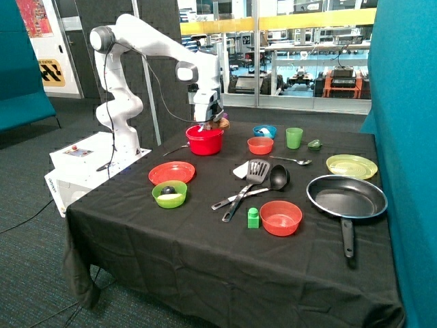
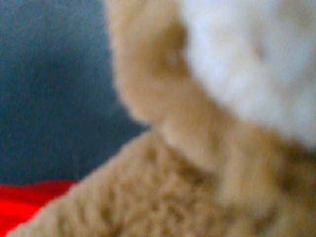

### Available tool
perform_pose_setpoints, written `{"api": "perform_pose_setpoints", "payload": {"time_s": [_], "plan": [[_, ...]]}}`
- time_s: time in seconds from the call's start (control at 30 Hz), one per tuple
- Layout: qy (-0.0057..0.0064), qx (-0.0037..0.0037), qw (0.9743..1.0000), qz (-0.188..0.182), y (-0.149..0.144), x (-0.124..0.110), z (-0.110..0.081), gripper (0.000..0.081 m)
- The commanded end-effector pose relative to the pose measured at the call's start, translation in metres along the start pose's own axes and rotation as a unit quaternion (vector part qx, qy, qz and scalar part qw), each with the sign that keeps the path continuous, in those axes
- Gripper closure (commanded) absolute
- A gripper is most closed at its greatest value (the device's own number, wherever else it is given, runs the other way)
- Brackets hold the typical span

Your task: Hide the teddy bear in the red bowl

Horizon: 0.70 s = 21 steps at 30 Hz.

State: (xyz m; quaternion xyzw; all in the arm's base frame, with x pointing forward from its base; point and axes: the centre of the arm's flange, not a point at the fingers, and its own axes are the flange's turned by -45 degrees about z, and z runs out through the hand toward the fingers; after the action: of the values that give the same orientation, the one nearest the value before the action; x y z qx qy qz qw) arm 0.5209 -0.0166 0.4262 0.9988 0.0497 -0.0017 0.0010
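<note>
The gripper (image 1: pixel 207 121) hangs just above the red bowl (image 1: pixel 204 141), upper middle of the outside frame, and the jaws seem clenched on the bear (image 1: pixel 220 124): brown plush shows beside them over the bowl's far rim, though the fingers themselves are too small to make out. In the wrist view the bear (image 2: pixel 187 163) fills the right and most of the bottom, with a sliver of bowl (image 2: pixel 24 200) at lower left. The step in hand looks like the drop. To do it well, centre the bear over the bowl's opening, since it now sits toward the rim, lower until it is inside the walls, then release, so it cannot catch the edge and tumble onto the black cloth (image 1: pixel 205 246).
</note>
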Motion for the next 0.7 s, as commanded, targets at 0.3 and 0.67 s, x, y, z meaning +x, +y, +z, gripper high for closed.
{"api": "perform_pose_setpoints", "payload": {"time_s": [0.3, 0.67], "plan": [[0.0018, 0.00096, 1.0000, 0.001, -0.050, -0.044, -0.014, 0.0808], [0.0018, 0.00094, 1.0000, -0.009, -0.078, -0.068, 0.001, 0.0808]]}}
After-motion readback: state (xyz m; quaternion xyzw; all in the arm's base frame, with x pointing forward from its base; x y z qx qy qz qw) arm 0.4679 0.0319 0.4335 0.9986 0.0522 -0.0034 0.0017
